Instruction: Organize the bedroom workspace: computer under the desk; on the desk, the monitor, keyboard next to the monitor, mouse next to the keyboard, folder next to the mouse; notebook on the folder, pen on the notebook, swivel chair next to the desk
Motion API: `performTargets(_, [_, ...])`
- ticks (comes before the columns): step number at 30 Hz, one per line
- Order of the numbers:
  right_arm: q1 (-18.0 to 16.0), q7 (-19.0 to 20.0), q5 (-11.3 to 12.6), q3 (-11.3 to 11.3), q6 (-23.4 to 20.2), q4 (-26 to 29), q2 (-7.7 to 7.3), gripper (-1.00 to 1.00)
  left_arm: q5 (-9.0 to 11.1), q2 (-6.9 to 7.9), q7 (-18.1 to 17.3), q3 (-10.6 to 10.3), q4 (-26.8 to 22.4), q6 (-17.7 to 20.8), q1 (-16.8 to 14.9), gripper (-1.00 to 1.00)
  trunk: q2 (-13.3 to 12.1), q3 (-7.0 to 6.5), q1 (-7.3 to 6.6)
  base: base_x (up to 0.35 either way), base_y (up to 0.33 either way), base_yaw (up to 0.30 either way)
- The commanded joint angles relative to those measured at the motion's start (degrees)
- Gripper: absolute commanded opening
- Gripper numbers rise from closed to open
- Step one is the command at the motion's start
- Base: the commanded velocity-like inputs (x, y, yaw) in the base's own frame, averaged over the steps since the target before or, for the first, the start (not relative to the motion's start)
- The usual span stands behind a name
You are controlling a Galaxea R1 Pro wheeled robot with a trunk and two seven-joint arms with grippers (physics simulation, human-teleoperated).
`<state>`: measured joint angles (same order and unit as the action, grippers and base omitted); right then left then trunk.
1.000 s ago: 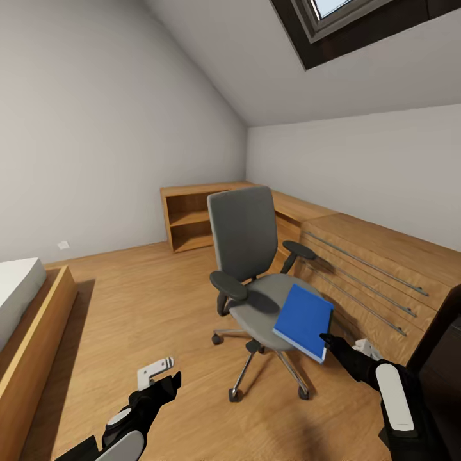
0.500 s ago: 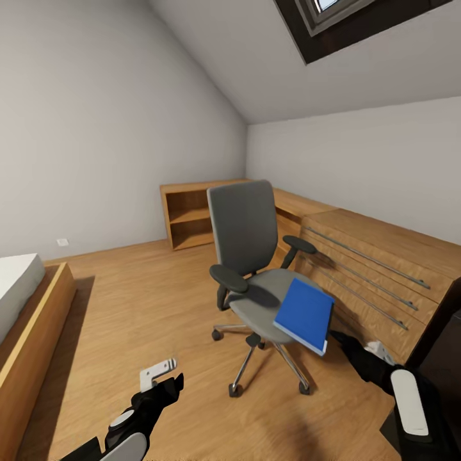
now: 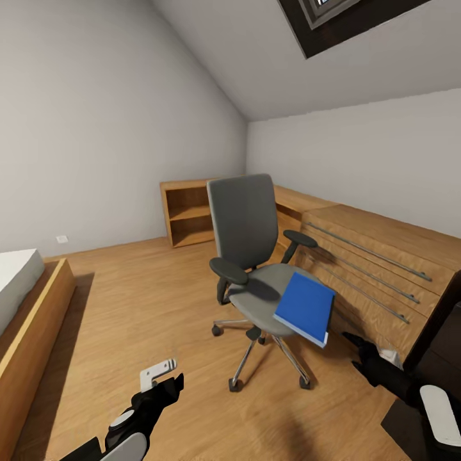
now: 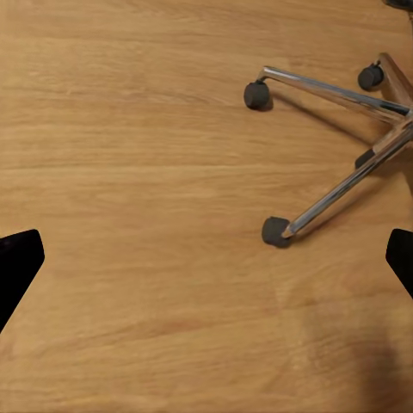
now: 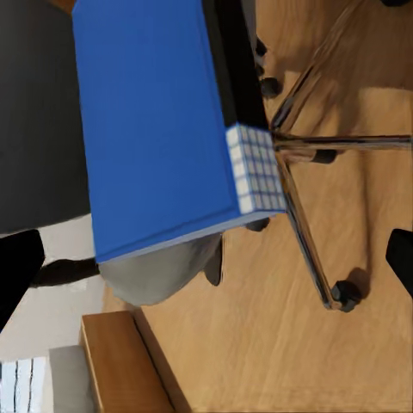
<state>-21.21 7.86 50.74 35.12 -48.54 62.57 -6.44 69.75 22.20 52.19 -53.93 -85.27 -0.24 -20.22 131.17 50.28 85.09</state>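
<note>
The grey swivel chair (image 3: 253, 256) stands on the oak floor in the middle of the head view, its chrome base (image 4: 344, 185) in the left wrist view. The blue folder (image 3: 305, 307) lies tilted on the seat's front right edge and overhangs it; up close it shows as the same blue folder (image 5: 155, 129) with a white edge. My right gripper (image 3: 355, 340) hangs open a short way to the right of and below the folder, apart from it. My left gripper (image 3: 168, 382) is open low over the floor, left of the chair base.
An oak dresser (image 3: 378, 269) with long bar handles runs along the right wall behind the chair. An open oak shelf (image 3: 189, 221) fills the far corner. A bed frame (image 3: 32, 320) lies at the left. Something dark (image 3: 442, 333) stands at the right edge.
The head camera has shifted, so the room sits a little higher in the picture. My right gripper has drawn back down and to the right, away from the folder's corner. The left gripper has hardly moved.
</note>
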Motion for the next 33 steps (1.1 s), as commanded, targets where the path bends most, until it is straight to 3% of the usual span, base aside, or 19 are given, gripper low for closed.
performTargets(1, [-0.06,0.52,1.95,0.1,-0.98,-1.1,-0.84,1.0,0.21,0.04,0.28,-0.13,-0.07,-0.02,-0.09,1.0,0.44,0.24,0.22,0.0,0.0,0.0])
performTargets(2, [-0.06,0.56,4.22,0.06,-1.37,-2.25,-1.53,1.0,0.21,0.04,0.28,-0.13,-0.07,-0.02,-0.09,1.0,0.84,0.42,0.44,0.0,0.0,0.0])
performTargets(4, [-0.06,0.65,5.54,0.04,-1.55,-2.8,-1.8,1.0,0.21,0.04,0.28,-0.13,-0.07,-0.02,-0.09,1.0,1.65,0.78,0.87,0.0,0.0,0.0])
performTargets(18, [-0.06,0.77,6.41,-0.07,-0.74,-3.09,-1.08,1.0,0.21,0.02,0.28,-0.13,-0.07,-0.02,-0.09,1.0,7.26,3.29,3.95,0.0,0.0,0.0])
performTargets(26, [-0.06,0.68,12.57,-0.12,2.07,-3.22,0.09,1.0,0.21,-0.01,0.34,-0.13,-0.07,-0.02,-0.09,1.0,10.47,4.73,5.71,0.0,0.0,0.0])
performTargets(33, [-0.06,0.66,13.74,-0.18,3.27,-3.22,0.28,1.0,0.21,-0.04,0.43,-0.2,-0.07,-0.02,-0.09,1.0,12.11,6.11,6.66,0.0,0.0,0.0])
